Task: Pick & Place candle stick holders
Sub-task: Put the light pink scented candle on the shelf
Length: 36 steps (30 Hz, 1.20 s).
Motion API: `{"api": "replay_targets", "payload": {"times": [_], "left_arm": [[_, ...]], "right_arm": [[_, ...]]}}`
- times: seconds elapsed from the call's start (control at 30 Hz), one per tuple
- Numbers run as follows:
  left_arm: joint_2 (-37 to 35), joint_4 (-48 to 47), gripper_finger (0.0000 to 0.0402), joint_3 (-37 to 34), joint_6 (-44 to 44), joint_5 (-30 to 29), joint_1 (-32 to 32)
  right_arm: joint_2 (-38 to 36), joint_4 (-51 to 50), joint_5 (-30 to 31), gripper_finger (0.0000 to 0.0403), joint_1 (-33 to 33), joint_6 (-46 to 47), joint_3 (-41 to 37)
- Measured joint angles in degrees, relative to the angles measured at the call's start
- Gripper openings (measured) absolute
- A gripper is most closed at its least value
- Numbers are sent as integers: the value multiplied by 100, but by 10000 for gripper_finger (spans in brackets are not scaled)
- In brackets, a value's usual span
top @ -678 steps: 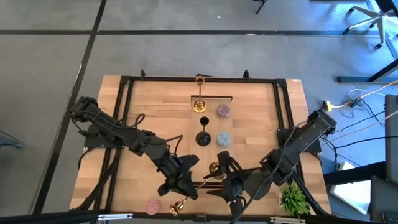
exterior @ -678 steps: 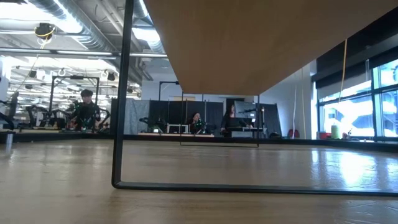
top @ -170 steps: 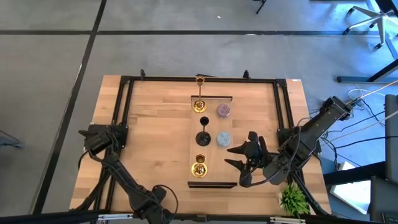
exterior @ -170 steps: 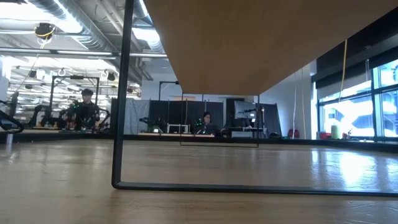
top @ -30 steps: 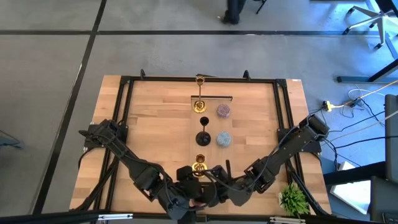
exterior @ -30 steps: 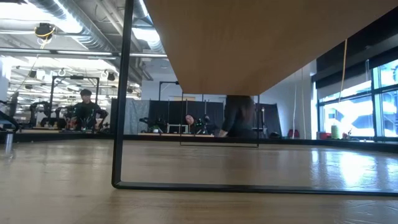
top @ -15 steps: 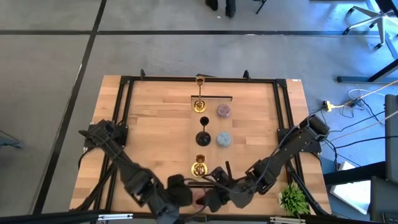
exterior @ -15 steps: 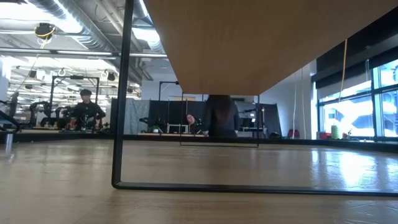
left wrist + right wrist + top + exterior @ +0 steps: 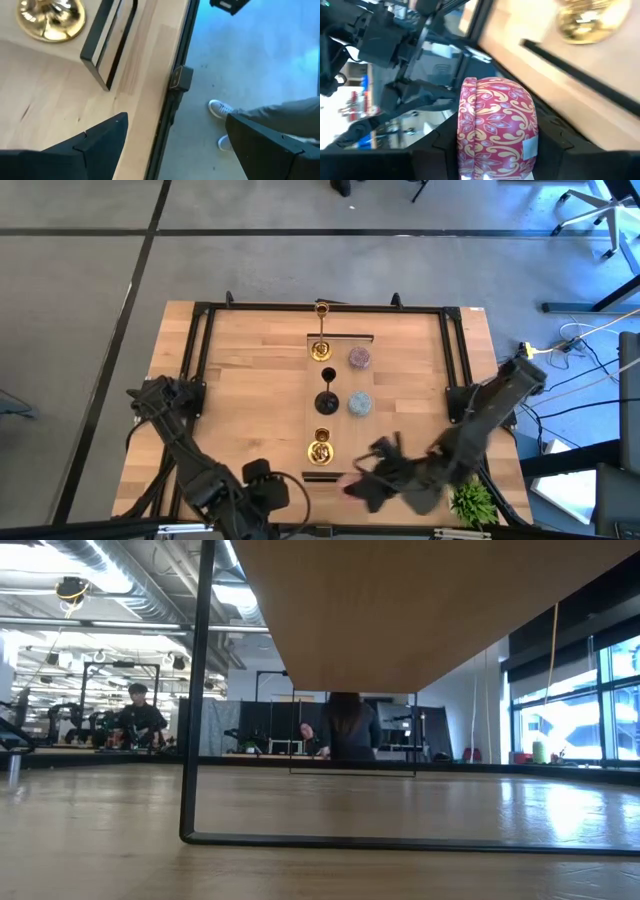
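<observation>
My right gripper [image 9: 362, 483] hangs over the table's near edge, shut on a low round pink patterned candle stick holder [image 9: 495, 125]. My left gripper [image 9: 272, 486] stands open with nothing in it near the table's near left; its wrist view looks past the table's edge [image 9: 165, 100]. In a row down the table's middle stand two gold holders [image 9: 321, 348] [image 9: 321, 448] and a black one [image 9: 327, 402] on their round bases. The mauve [image 9: 359, 358] and light-blue [image 9: 359, 404] holders sit beside them. My right gripper pinches the pink holder between its two fingers [image 9: 437, 145], which lie on opposite sides of its round wall [image 9: 465, 150]. The fingers slant down toward the table's left side. The holder is lifted clear of the table, turned on its side.
Two black brackets [image 9: 340, 337] [image 9: 330, 476] mark the row's far and near ends. A green plant [image 9: 472, 500] sits at the near right corner. A black frame [image 9: 200, 330] runs round the table. A person's shoe [image 9: 220, 108] shows on the floor beyond the edge.
The two grippers stood close together at the near edge around the pink holder. My left gripper has drawn away toward the table's left edge. My right gripper has gone down and toward the right edge, carrying the pink holder.
</observation>
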Motion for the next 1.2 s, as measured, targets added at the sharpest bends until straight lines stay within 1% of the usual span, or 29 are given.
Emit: {"api": "replay_targets", "payload": {"times": [0.17,0.27,0.33,0.43,0.5,0.67,0.8,0.87,0.93,1.0,1.1,1.2], "left_arm": [[2,-279,333,0,-602,-396,-261],[4,-526,333,-2,-1112,-857,-417],[4,-665,333,-2,-1493,-1204,-514],[7,-839,333,-2,-2022,-1624,-577],[9,-890,333,-2,-2260,-1881,-594],[11,-900,333,-2,-2340,-2310,-586],[11,-907,333,-2,-2271,-2476,-570],[11,-907,333,-2,-2275,-2603,-573],[11,-909,333,-2,-2275,-2708,-573],[11,-909,333,-2,-2277,-2761,-583],[11,-908,333,-2,-2307,-2777,-631],[11,-907,333,-2,-2421,-2793,-725]], "right_arm": [[-638,-1755,665,167,609,925,0],[-808,-2571,820,167,907,1606,0],[-814,-2772,833,167,970,1960,0],[-748,-2934,795,167,868,2231,0],[-679,-3080,663,167,716,2386,0],[-643,-3627,325,167,297,2693,0],[-649,-3645,-85,167,-131,2435,0],[-649,-3561,-454,167,-341,2100,-18],[-651,-3245,-774,167,-536,1704,-123],[-647,-2950,-893,167,-662,1268,-175],[-660,-2536,-897,167,-795,631,-173],[-658,-2449,-1005,166,-872,223,-173]]}}
